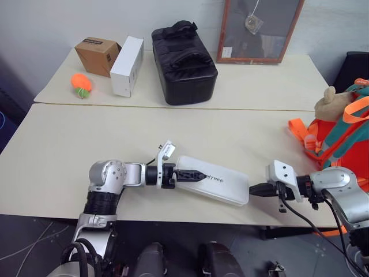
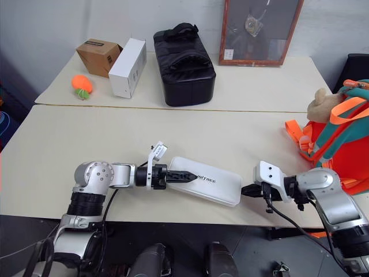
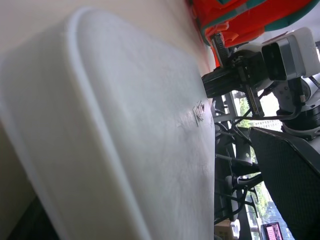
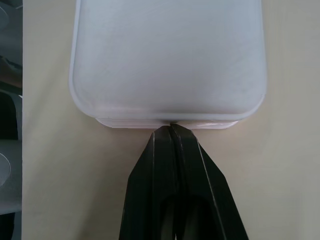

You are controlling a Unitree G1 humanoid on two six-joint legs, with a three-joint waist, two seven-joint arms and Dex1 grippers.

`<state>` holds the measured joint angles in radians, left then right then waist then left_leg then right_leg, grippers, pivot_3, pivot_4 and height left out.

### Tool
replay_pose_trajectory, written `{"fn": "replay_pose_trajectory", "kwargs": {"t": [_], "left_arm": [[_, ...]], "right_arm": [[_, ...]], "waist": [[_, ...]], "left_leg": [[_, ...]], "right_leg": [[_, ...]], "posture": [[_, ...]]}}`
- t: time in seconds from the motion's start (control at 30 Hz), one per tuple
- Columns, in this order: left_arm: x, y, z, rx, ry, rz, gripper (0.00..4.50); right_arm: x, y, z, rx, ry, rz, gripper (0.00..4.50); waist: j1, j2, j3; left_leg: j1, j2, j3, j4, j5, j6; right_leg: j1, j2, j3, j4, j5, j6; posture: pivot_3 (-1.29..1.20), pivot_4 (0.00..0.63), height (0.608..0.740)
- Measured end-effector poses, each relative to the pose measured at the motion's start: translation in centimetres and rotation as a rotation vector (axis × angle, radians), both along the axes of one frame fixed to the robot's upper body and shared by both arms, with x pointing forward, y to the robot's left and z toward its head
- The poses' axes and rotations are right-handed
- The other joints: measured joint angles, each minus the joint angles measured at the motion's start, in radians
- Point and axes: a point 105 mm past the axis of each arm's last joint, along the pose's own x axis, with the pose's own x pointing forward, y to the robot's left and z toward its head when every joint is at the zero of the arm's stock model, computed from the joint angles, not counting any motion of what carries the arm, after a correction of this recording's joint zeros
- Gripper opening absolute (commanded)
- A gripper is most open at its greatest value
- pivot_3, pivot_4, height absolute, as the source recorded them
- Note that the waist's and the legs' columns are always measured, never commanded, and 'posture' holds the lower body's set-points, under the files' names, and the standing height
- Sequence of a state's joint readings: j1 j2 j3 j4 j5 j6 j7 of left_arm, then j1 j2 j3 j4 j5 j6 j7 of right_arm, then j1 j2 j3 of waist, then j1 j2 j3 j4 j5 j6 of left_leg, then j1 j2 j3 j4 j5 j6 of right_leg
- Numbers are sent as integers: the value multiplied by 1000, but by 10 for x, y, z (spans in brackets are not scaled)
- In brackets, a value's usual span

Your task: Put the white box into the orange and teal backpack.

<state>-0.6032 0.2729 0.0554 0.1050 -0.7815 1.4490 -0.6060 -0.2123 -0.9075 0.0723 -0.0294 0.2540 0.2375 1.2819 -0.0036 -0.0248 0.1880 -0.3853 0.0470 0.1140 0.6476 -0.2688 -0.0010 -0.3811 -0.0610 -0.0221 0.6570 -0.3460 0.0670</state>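
Two arms level, converging on white box (image 1: 216,182) from opposite ends.

White box (image 1: 216,182) lies flat on the counter (image 1: 115,133) near its front edge — rounded corners, dark lettering on top, angled slightly; orange and teal backpack (image 1: 346,138) stands upright at the far right edge — tan plush toy (image 1: 330,101) on top, well apart
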Motion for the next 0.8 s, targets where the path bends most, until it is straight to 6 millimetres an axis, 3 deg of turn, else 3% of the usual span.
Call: {"fn": "replay_pose_trajectory", "kwargs": {"t": [0.07,0.23,0.37,0.63,0.7,0.8], "left_arm": [[-2,-1,-1,5,6,-13,3881],[-7,0,-1,0,30,-44,2353],[-13,0,9,-57,27,-82,1337],[-17,11,30,-187,-17,-75,1337],[-18,17,39,-227,-34,-74,1337],[-22,27,60,-317,-95,-72,1337]], "right_arm": [[1,0,0,1,-4,-5,0],[1,0,-1,5,-8,-15,0],[-1,0,-5,8,-10,-23,0],[-5,-7,-4,41,-27,-128,0],[-2,-12,6,154,-14,-277,0],[-3,-29,24,275,-39,-480,555]], "waist": [[0,0,0],[-1,0,0],[-2,0,0],[-1,0,0],[-1,-1,0],[0,-1,0]], "left_leg": [[0,0,0,0,0,0],[0,0,0,0,0,-1],[0,1,0,0,0,-1],[-1,1,0,0,0,-1],[-2,1,-1,0,0,-1],[-2,1,-2,-1,-1,-2]], "right_leg": [[0,0,0,0,0,0],[-1,0,0,0,0,0],[-1,1,0,0,0,0],[-1,0,0,-1,0,0],[-2,0,0,-1,0,0],[-2,0,-1,-1,0,0]], "posture": [[0,150,740],[0,150,740],[0,150,740],[0,150,740],[0,150,740],[0,150,740]]}}
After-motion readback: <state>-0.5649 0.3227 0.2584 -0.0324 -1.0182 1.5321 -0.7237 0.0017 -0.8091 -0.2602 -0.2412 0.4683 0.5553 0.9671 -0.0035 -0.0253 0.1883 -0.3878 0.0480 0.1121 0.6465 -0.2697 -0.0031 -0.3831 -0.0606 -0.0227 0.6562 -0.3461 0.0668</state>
